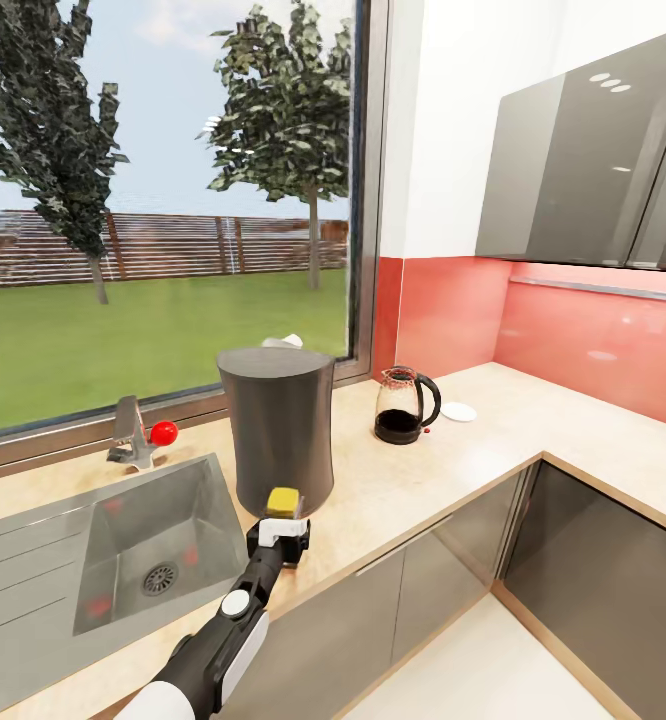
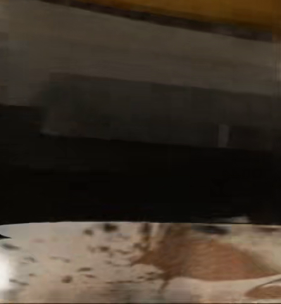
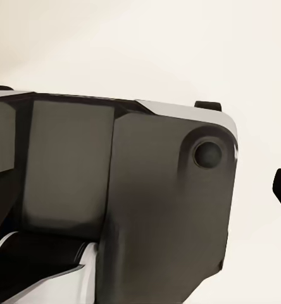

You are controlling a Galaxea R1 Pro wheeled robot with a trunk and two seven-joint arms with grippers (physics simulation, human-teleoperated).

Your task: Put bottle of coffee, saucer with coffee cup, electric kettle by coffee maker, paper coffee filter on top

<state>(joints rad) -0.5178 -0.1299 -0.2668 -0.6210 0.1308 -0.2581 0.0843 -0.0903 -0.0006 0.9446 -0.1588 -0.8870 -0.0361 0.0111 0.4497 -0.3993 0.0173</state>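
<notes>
Nearest, the left arm [image 1: 218,650] reaches forward over the counter edge, and the left gripper [image 1: 279,535] is clenched around the bottle [image 1: 284,502], whose yellow lid shows above the fingers. The bottle stands upright, long axis vertical, its base at or just above the countertop [image 1: 413,480]; which of the two cannot be told. It sits just in front of the coffee maker [image 1: 276,425], close to touching its near side. The left wrist view is blurred: a dark band with a yellow strip on one side and the bottle's speckled label [image 2: 83,272] on the other.

To the left lies the steel sink [image 1: 143,545], with a tap [image 1: 131,432] and a red ball [image 1: 163,433] at its far edge. The coffee maker stands upright between sink and corner, a white object [image 1: 285,342] partly hidden behind its top.

Farther right, the kettle [image 1: 404,404] stands upright, handle pointing right, well apart from the coffee maker. The saucer [image 1: 458,411] lies flat just beside the kettle's handle side.

The right wrist view shows robot body panels [image 3: 147,209]; whether the right gripper is clenched or released cannot be told.
</notes>
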